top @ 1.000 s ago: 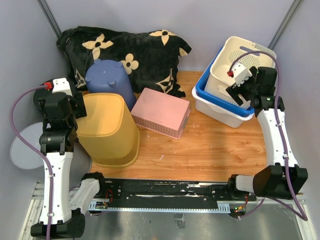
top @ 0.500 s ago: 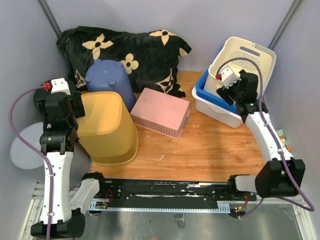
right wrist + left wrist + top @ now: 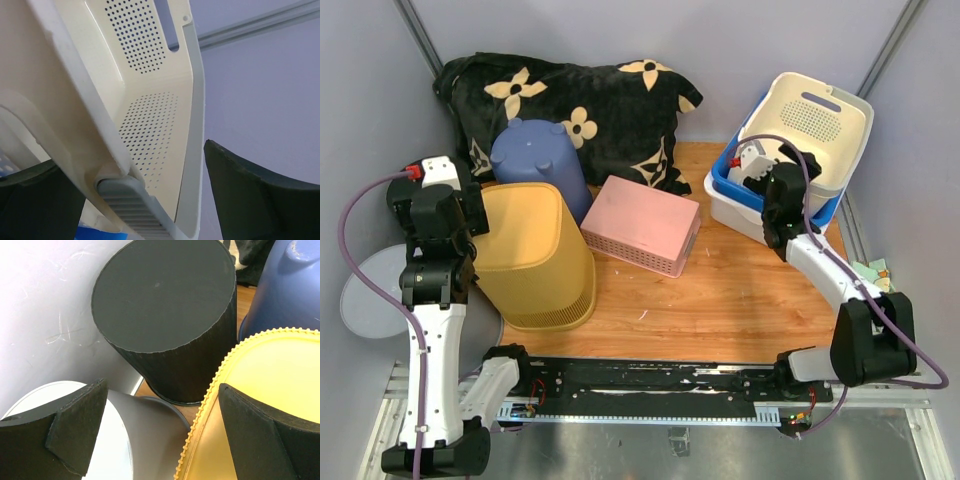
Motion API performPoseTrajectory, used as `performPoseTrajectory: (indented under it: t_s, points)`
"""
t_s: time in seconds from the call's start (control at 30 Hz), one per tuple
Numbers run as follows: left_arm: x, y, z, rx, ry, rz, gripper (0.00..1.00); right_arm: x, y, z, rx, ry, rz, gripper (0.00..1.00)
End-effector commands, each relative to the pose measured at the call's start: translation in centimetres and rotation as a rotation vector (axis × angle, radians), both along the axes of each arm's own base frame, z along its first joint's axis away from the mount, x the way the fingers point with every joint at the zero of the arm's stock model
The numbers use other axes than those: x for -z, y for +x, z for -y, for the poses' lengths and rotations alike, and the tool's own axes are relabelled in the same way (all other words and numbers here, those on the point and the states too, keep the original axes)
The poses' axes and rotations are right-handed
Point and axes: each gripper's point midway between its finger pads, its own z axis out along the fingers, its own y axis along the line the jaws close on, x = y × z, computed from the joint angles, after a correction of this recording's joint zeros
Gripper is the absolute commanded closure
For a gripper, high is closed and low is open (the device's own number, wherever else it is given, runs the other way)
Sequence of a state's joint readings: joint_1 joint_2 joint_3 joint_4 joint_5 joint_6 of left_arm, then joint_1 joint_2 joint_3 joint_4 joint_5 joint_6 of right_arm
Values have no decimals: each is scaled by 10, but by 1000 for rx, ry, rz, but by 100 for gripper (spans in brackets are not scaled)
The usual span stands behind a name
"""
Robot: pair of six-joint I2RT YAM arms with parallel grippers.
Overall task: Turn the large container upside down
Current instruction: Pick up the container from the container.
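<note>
The large container is a cream perforated basket (image 3: pixel 812 122) at the back right. It is tipped up on its edge inside a blue tub (image 3: pixel 723 181), with its opening turned toward the top camera. My right gripper (image 3: pixel 753 166) is at the basket's near-left rim and stands open. In the right wrist view the basket (image 3: pixel 145 95) and its grey handle grip (image 3: pixel 131 206) lie between the wide jaws of the right gripper (image 3: pixel 145 200). The right finger (image 3: pixel 255 195) is apart from the rim. My left gripper (image 3: pixel 162 390) is open and holds nothing, over the edge of a yellow bin (image 3: pixel 265 390).
The blue tub is nested in a white tub (image 3: pixel 757 226). An upturned yellow bin (image 3: pixel 535 255), an upturned blue bin (image 3: pixel 535 155) and a pink box (image 3: pixel 642 222) stand left and centre, before a black flowered cushion (image 3: pixel 590 100). A black cylinder (image 3: pixel 165 305) and grey-white disc (image 3: pixel 365 295) are by the left arm.
The right arm swung left and down from inside the basket to its near-left rim. The basket tipped up and back, its opening now facing the camera. The left arm stayed still.
</note>
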State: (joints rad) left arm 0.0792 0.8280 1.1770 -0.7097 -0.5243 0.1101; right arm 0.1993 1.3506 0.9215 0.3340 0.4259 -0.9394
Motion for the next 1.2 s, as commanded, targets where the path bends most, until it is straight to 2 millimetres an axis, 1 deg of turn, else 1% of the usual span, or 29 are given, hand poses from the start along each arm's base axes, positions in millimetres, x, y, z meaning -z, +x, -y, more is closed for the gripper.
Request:
performPoseTrajectory:
  t_s: [0.0, 0.1, 0.2, 0.27, 0.33, 0.43, 0.5, 0.53, 0.57, 0.6, 0.63, 0.8, 0.87, 1.03, 1.1, 1.17]
  points:
    - [11, -7, -5, -17, 23, -61, 4, 6, 2, 22, 144, -175, 51, 11]
    - [12, -6, -5, -19, 21, -67, 4, 9, 4, 24, 164, -268, 67, 11]
    - [10, -4, -8, -29, 29, -78, 4, 12, 2, 24, 172, -347, 79, 12]
    - [9, -3, -11, -43, 41, -88, 4, 5, 2, 22, 168, -397, 112, 13]
    - [10, -3, -10, -43, 39, -88, 4, -1, 3, 21, 165, -433, 129, 20]
    - [16, -1, -7, -26, 20, -87, 4, 0, 3, 20, 153, -463, 98, 36]
    - [18, -3, -8, -35, 22, -88, 4, -1, 2, 18, 143, -462, 80, 48]
    - [18, -9, -8, -39, 30, -84, 4, -13, -3, 14, 129, -455, 85, 78]
    - [19, -10, -9, -39, 32, -83, 4, -18, -4, 14, 134, -447, 97, 91]
    - [20, -11, -9, -39, 33, -84, 4, -25, -7, 14, 140, -440, 114, 98]
    - [21, -11, -8, -37, 33, -87, 3, -31, -9, 14, 143, -436, 127, 99]
    - [23, -9, -6, -26, 23, -87, 4, -54, -19, 16, 157, -422, 138, 100]
    - [21, -9, -5, -21, 21, -80, 4, -69, -24, 16, 163, -405, 156, 100]
    - [21, -9, -5, -19, 20, -78, 4, -121, -38, 17, 156, -345, 223, 100]
    - [21, -8, -4, -14, 14, -78, 4, -146, -44, 17, 145, -297, 256, 100]
    - [22, -7, -3, -10, 11, -78, 4, -162, -48, 17, 140, -239, 265, 100]
